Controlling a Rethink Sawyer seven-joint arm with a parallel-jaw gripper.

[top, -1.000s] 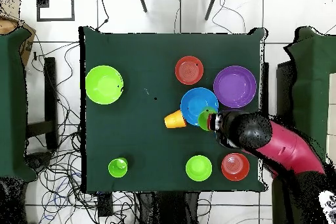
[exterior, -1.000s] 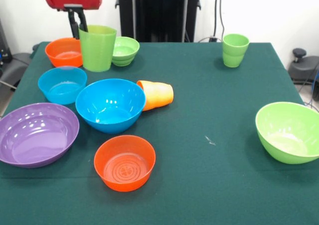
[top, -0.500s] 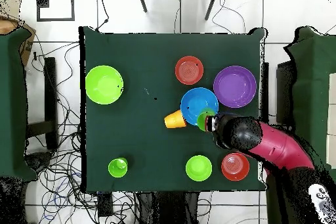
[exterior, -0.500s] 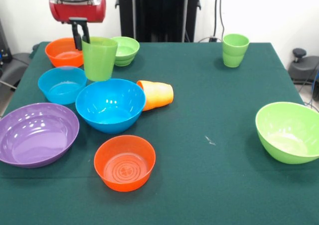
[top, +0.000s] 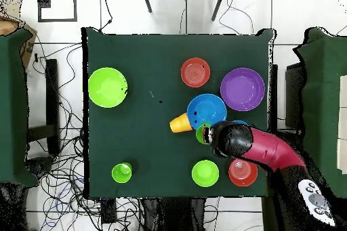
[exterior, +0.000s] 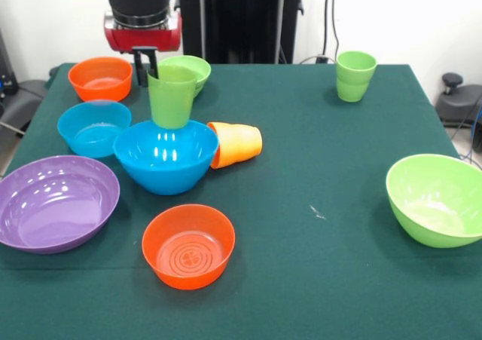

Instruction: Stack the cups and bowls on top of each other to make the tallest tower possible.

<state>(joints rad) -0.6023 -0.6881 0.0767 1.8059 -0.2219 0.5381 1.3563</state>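
Green cup (exterior: 172, 96) pinched at its rim by the gripper (exterior: 147, 62), hanging upright over the blue bowl (exterior: 165, 157). I count seven bowls: two orange, two blue, two lime, one purple. Just beside lies an orange cup (exterior: 236, 143); far across, another green cup (exterior: 355, 75).

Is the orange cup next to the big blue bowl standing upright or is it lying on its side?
Lying on its side. In the front view the orange cup rests lengthwise on the green cloth beside the big blue bowl.

Upright green cup (exterior: 172, 96) above the blue bowl (exterior: 164, 161); orange cup (exterior: 236, 144) toppled beside.
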